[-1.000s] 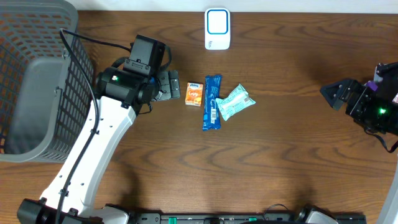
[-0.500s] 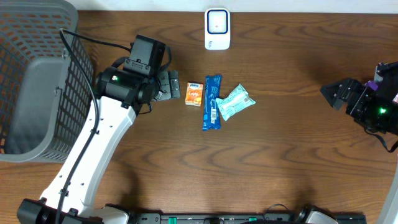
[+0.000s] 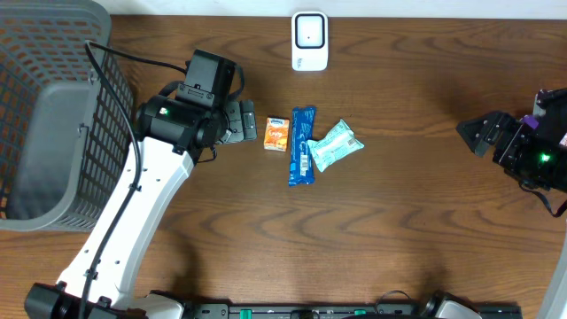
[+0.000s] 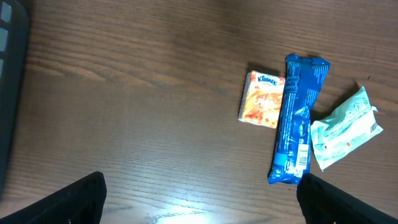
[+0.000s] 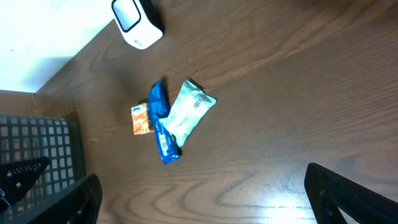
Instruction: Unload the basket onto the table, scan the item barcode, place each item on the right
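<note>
White scanner (image 3: 310,40): overhead, right-wrist views only | left hand (image 3: 248,120) apart | right hand (image 3: 469,134) apart

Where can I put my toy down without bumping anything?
Wide bare wood lies between the green packet and the right gripper, and along the near edge past the blue bar. It is crowded in the middle: Kleenex pack, bar and packet sit bunched, with the left gripper beside them.

Wood-grain table (image 3: 399,230); glossy blue wrapper (image 3: 302,145).
</note>
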Controlling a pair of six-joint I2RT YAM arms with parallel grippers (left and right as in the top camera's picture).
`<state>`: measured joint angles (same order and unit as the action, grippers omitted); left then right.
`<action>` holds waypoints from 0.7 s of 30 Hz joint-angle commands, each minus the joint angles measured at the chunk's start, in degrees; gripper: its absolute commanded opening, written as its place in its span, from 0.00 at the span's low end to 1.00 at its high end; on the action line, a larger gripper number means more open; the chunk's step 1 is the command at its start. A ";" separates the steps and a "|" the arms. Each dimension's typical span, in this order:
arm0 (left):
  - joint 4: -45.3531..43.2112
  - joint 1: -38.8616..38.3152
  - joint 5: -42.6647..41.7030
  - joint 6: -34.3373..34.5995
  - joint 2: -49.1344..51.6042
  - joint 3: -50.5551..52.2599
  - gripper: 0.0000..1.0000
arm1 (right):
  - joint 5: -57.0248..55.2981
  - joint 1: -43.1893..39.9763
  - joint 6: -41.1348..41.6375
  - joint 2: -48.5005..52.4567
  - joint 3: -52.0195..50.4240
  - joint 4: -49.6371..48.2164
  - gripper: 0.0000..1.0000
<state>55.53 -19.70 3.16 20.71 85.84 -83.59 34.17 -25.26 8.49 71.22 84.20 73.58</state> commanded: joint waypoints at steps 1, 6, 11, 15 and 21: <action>0.15 0.13 0.35 -0.55 0.33 -0.22 0.98 | 0.92 0.72 -0.83 -0.46 -0.11 -0.15 0.99; 0.15 0.13 0.35 -0.55 0.33 -0.22 0.98 | 1.57 0.72 -0.83 -0.46 -0.11 -0.85 0.99; 0.15 0.13 0.35 -0.55 0.33 -0.22 0.98 | 3.45 0.72 -0.83 -0.46 -0.11 -1.79 0.99; 0.15 0.13 0.33 -0.55 0.33 -0.22 0.98 | 4.13 1.40 -0.81 -0.46 -0.11 -2.43 0.99; 0.15 0.13 0.33 -0.55 0.33 -0.22 0.97 | 4.09 6.23 -0.81 -0.46 -0.11 -5.01 0.99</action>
<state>55.53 -19.70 3.16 20.73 85.82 -83.59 36.93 -21.67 8.45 71.22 84.20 69.67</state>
